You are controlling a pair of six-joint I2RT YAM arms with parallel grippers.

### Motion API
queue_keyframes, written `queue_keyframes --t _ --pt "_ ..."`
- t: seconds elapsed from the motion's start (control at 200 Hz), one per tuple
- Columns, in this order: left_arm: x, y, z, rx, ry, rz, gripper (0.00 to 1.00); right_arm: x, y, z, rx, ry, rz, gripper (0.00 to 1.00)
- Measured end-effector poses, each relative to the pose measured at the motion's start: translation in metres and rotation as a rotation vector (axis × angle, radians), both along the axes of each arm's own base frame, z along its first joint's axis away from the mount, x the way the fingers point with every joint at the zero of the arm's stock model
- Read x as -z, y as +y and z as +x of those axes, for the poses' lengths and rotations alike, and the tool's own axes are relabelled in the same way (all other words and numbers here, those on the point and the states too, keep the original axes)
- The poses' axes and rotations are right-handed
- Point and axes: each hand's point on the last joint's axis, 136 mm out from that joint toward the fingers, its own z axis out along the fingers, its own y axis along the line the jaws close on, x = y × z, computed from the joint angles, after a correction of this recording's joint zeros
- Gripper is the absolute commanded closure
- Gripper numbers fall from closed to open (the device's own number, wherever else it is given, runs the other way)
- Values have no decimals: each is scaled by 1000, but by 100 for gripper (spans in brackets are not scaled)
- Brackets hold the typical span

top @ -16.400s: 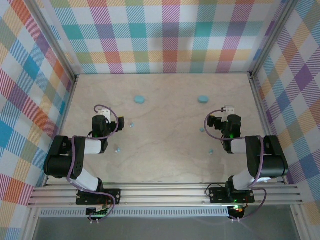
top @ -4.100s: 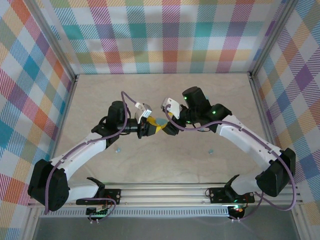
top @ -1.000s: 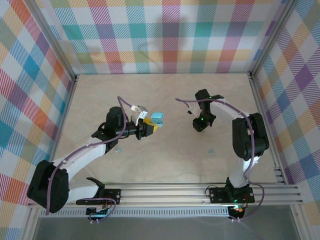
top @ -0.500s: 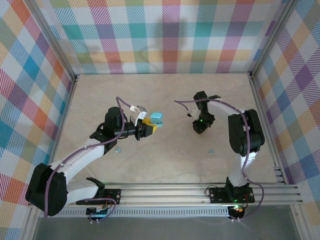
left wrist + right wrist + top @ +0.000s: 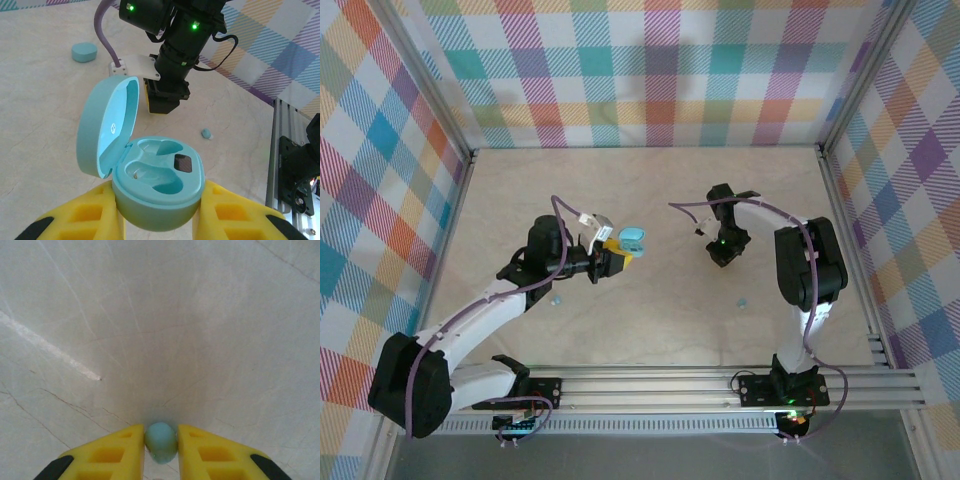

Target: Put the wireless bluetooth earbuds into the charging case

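My left gripper (image 5: 157,200) is shut on the charging case (image 5: 159,181), a light-blue oval held above the table with its lid (image 5: 106,131) swung open and both cavities empty. From above, the case (image 5: 633,239) sits at the left gripper (image 5: 618,250) near the table's middle. My right gripper (image 5: 161,431) points down at the table, its yellow fingers (image 5: 125,447) closed against a small pale blue earbud (image 5: 161,441). The right gripper (image 5: 722,257) stands right of the case. Two more earbuds lie loose, one (image 5: 742,302) near the right arm and one (image 5: 555,298) under the left arm.
A second closed light-blue case (image 5: 83,51) lies on the table beyond the right arm. A loose earbud (image 5: 206,133) rests on the marble near the right gripper (image 5: 164,101). Checked walls enclose three sides, and an aluminium rail (image 5: 650,385) runs along the near edge.
The right gripper's fingers have closed in on the earbud on the table. The left gripper and the open case have moved up and toward the table's middle.
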Motion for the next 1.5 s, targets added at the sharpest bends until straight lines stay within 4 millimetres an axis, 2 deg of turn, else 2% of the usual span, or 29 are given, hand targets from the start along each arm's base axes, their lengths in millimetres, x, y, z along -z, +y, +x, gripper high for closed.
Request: queue_keyframes --t 0.22,0.355,0.65,0.765,0.92,1.05,1.275,1.395,1.5 --pt "-2 0 -1 2 -10 1 95 -4 5 1 24 -3 28 81" --pt "-3 0 -1 1 -12 -1 95 -21 14 1 57 -33 97 81" --pt "-14 1 -1 -1 -46 -28 95 -94 41 -2 137 -152 324 81" --pt "-19 0 -1 2 -64 -37 95 -124 48 -12 179 -175 415 81" --pt "-25 -3 -5 38 -88 -58 96 -151 63 -31 228 -148 533 81" --pt "-31 -5 -7 61 -128 -67 96 -182 84 -44 241 -128 666 82" --pt "-40 -8 -7 84 -193 -86 95 -253 132 -63 130 -133 870 82" --pt "-38 -9 -5 87 -191 -83 95 -274 152 -81 49 -127 899 82" --pt "-36 -9 -4 89 -189 -79 95 -282 166 -95 -9 -114 909 82"
